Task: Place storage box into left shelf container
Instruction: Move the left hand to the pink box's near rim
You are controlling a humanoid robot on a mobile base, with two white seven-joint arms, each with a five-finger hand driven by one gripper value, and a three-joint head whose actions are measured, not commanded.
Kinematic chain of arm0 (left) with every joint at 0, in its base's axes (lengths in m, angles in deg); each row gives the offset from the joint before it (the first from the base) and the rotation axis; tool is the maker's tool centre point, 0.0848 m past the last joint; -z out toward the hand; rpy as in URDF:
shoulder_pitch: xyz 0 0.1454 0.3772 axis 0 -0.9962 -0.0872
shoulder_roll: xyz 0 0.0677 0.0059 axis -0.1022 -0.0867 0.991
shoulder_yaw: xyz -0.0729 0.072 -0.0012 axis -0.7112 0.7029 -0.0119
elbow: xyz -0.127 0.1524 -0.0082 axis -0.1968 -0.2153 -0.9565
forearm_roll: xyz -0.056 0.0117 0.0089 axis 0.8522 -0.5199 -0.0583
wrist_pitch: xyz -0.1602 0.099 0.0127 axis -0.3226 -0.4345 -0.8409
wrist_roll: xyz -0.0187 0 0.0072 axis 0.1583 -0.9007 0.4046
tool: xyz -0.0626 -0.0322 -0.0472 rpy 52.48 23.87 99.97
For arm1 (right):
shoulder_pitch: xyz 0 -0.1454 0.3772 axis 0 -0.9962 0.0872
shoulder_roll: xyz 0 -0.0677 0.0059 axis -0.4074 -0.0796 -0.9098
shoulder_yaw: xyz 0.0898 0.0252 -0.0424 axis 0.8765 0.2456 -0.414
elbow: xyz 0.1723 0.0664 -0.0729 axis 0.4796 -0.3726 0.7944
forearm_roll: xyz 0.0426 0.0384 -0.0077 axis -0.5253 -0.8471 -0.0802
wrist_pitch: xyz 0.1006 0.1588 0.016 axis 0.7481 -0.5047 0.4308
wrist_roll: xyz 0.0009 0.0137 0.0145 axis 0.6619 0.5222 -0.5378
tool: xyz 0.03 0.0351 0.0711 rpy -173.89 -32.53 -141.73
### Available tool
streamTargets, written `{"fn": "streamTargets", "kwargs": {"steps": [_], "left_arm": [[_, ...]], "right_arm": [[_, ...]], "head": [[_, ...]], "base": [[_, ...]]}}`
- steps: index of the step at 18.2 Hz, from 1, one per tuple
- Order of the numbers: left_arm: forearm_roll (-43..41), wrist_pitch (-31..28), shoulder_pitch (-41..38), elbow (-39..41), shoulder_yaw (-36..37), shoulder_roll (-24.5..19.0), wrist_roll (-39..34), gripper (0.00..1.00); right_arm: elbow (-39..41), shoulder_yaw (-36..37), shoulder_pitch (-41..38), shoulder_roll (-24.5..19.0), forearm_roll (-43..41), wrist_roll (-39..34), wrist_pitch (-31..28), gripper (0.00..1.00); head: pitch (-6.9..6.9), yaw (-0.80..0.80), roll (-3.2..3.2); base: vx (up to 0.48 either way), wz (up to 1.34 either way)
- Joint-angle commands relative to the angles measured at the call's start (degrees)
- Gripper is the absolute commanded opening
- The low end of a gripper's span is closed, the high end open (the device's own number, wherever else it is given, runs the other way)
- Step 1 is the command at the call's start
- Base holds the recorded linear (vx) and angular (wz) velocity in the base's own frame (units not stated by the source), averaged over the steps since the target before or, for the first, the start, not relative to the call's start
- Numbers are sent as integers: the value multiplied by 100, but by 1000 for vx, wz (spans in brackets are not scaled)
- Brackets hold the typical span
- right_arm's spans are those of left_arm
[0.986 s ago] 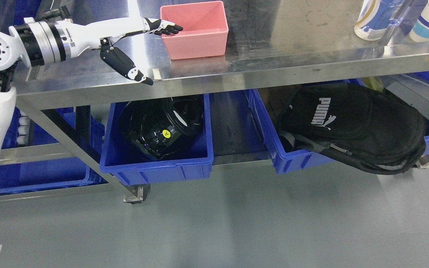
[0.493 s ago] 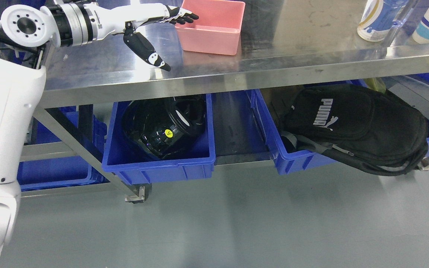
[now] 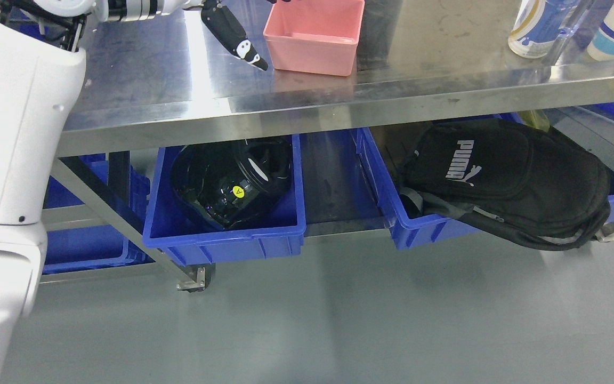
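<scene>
1. Storage box (image 3: 315,40): pink, open-topped, upright on the steel table top (image 3: 136,80), near the upper edge of the head view, apart from the bottles (image 3: 533,24) at far right.
2. Left hand (image 3: 235,34): mostly cut off by the top edge. The thumb (image 3: 240,45) hangs just beside the box's left wall; dark fingertips show at its upper left rim. Grip state cannot be told; contact with the box unclear.
3. Right hand: not in view.
4. Left shelf container (image 3: 227,242): blue bin on the lower shelf, already holding a black helmet (image 3: 229,184). Neighbouring blue bin (image 3: 419,234) to the right carries a black backpack (image 3: 509,178).
5. Step in hand, as judged: securing the box at its left wall; transfer not begun.
6. Next move calls for: firm pinch on the wall, lift clear of the table edge, then descent under the top into the bin, with little room beside the helmet.
</scene>
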Motion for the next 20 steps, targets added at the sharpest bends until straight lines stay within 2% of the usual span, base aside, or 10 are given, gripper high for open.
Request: {"fn": "streamTargets", "kwargs": {"steps": [1, 8, 12, 14, 18, 19, 20], "left_arm": [[-71, 48, 290, -682, 150, 512, -52, 96], [-1151, 521, -299, -1368, 116, 1197, -70, 96], [-1319, 645, -308, -1456, 115, 1269, -96, 94], [-1328, 680, -317, -1456, 72, 1269, -87, 84], [-1337, 882, -334, -1465, -367, 1277, -52, 53], [-1337, 1013, -404, -1491, -516, 1286, -35, 44], [-1337, 1215, -448, -1500, -744, 1286, 0, 28]], "right_arm": [[100, 17, 35, 100, -9, -2, 2, 100], [100, 17, 35, 100, -9, 7, 2, 100], [100, 17, 35, 100, -9, -2, 2, 100], [100, 17, 35, 100, -9, 7, 2, 100], [100, 17, 35, 100, -9, -2, 2, 100], [100, 17, 35, 100, -9, -2, 2, 100], [100, 17, 35, 100, -9, 7, 2, 100]], "head": [[0, 0, 0], [0, 0, 0], [0, 0, 0], [0, 0, 0], [0, 0, 0], [0, 0, 0], [0, 0, 0]], "base": [[0, 0], [0, 0], [0, 0], [0, 0], [1, 4], [3, 14], [0, 0]]}}
